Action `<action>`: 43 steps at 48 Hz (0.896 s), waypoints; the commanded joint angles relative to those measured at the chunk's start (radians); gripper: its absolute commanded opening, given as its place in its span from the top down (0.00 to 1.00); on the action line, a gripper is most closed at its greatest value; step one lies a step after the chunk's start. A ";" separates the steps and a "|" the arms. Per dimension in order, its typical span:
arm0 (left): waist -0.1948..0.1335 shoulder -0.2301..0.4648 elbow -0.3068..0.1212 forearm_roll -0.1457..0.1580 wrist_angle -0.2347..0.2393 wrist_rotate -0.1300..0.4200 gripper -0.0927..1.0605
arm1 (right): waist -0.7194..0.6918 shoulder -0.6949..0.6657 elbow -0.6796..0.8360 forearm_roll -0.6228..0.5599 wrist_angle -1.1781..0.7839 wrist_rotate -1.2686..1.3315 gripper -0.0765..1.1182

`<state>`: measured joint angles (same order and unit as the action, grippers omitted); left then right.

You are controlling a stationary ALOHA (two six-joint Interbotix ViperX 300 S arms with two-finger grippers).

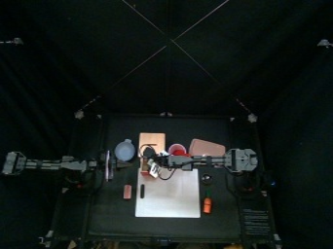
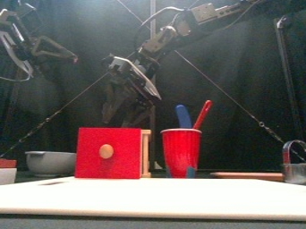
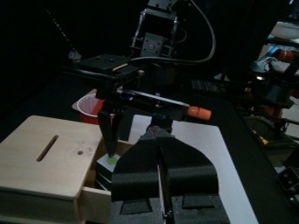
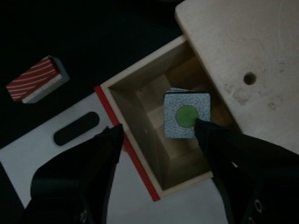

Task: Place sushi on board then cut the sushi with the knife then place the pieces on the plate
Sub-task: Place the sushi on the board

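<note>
While its jaws stand apart, the right tool (image 4: 158,129) is held above the green-centred sushi roll (image 4: 186,115) inside the pale wooden box (image 4: 246,61).

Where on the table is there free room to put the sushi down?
The white board is mostly bare, between the red toy at its left and the orange toy at its right edge. The pink tray beside the red cup looks bare too. Crowded: bowl, wooden box and cup behind, the right gripper over the open drawer.
</note>
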<state>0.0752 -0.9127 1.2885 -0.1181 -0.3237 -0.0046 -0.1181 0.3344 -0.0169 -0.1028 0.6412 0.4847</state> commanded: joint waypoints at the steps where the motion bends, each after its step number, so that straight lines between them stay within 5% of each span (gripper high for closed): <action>1: 0.002 0.003 -0.012 -0.009 -0.009 0.000 0.82 | -0.006 -0.025 -0.037 -0.003 0.000 0.000 0.14; 43: -0.006 0.003 0.000 -0.034 -0.011 0.002 0.82 | -0.014 0.011 -0.067 -0.051 0.060 0.000 0.14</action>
<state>0.0706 -0.9127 1.3100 -0.1503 -0.3237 -0.0046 -0.1273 0.3682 -0.0629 -0.1534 0.6949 0.4832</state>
